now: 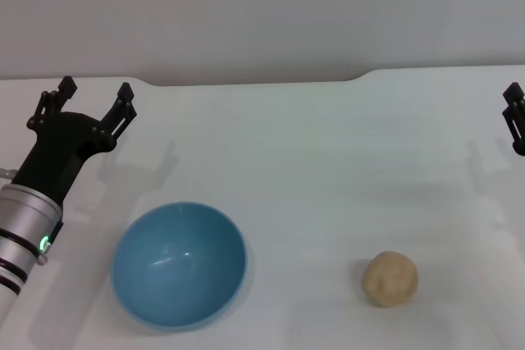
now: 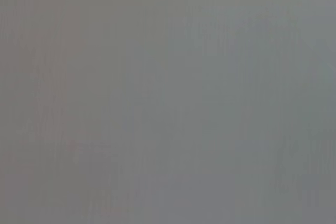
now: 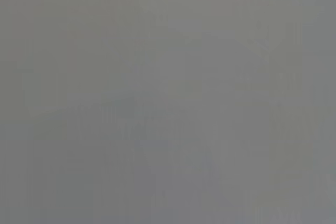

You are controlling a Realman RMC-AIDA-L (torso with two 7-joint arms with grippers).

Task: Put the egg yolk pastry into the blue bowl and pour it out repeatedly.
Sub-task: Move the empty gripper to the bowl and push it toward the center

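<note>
In the head view the blue bowl (image 1: 179, 264) sits upright and empty on the white table, near the front left. The egg yolk pastry (image 1: 390, 278), a small tan ball, lies on the table to the bowl's right, well apart from it. My left gripper (image 1: 93, 93) hovers behind and left of the bowl, open, with nothing between its fingers. Only a sliver of my right gripper (image 1: 514, 119) shows at the far right edge, far behind the pastry. Both wrist views show only plain grey.
The white table (image 1: 328, 170) runs back to a pale wall, its rear edge stepping up slightly towards the right.
</note>
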